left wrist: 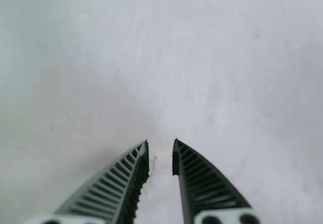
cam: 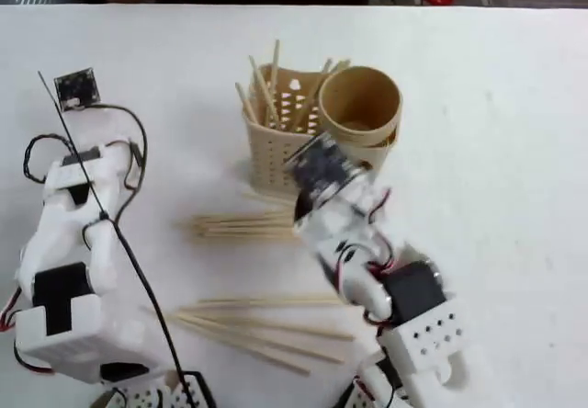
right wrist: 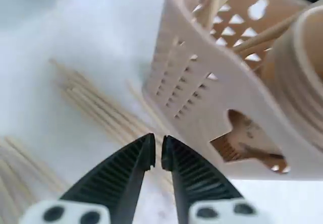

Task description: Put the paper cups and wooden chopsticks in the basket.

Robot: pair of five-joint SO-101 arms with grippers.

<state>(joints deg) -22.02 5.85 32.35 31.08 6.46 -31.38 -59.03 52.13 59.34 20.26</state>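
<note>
1. White tabletop (cam: 496, 197) carries the basket (cam: 276, 155); the paper cups (cam: 360, 105) and a few upright chopsticks (cam: 266, 82) already sit inside.
2. Loose sticks are left on the table: a near bundle (cam: 241, 226) just beside the basket and a far spread (cam: 262, 325) nearer the arms. Collecting them looks like the step in hand.
3. Right gripper (right wrist: 157, 156) hangs low over the near bundle, empty, its jaws seemingly all but together, so it must open before it can grasp.
4. Left gripper (left wrist: 160, 156) hovers over bare table, slightly ajar and empty.
</note>
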